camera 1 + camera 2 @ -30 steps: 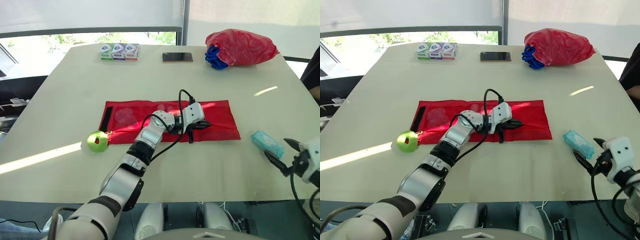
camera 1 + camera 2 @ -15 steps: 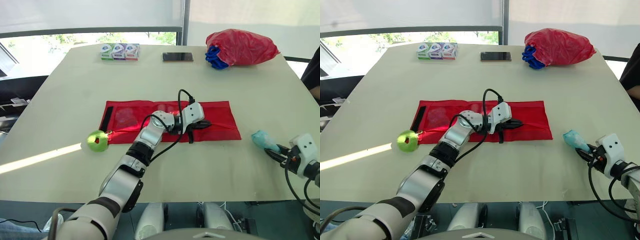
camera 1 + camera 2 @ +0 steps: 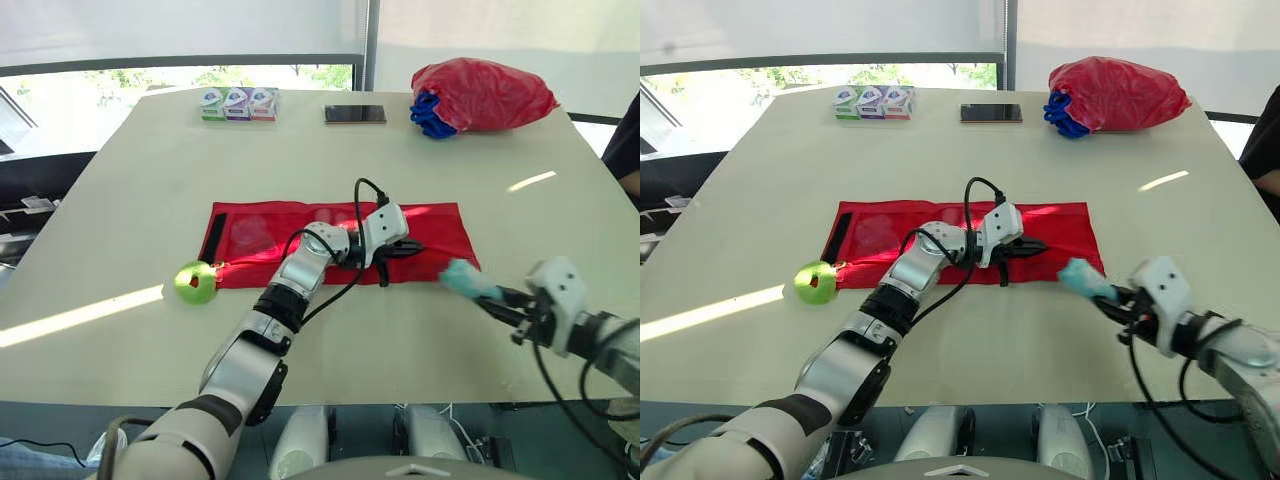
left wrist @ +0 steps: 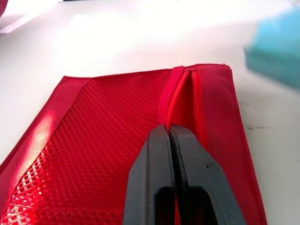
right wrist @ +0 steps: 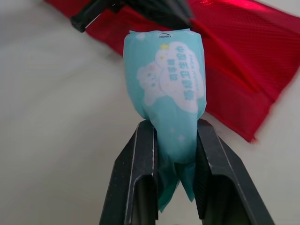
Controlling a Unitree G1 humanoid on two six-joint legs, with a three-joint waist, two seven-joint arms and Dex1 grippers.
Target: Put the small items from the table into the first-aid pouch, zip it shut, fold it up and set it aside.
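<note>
The red first-aid pouch [image 3: 270,235] lies flat on the table, mesh side up. Its zip stands open at the right end [image 4: 190,101]. My left gripper [image 3: 405,247] is shut on the pouch's fabric edge beside the zip, its fingers [image 4: 154,154] pressed together. A teal tissue pack [image 3: 465,278] is raised just off the pouch's right front corner, with my right gripper [image 3: 497,299] shut on its lower end [image 5: 166,89]. A green roll [image 3: 195,283] rests at the pouch's left front corner.
Three small boxes [image 3: 238,103], a phone [image 3: 354,114] and a red plastic bag [image 3: 485,95] with blue inside sit along the far edge. Bare tabletop [image 3: 400,340] runs in front of the pouch up to the near edge.
My right gripper has shut on the teal tissue pack at the table's right edge, lifted it and carried it left to the pouch's right end. The left arm has not moved.
</note>
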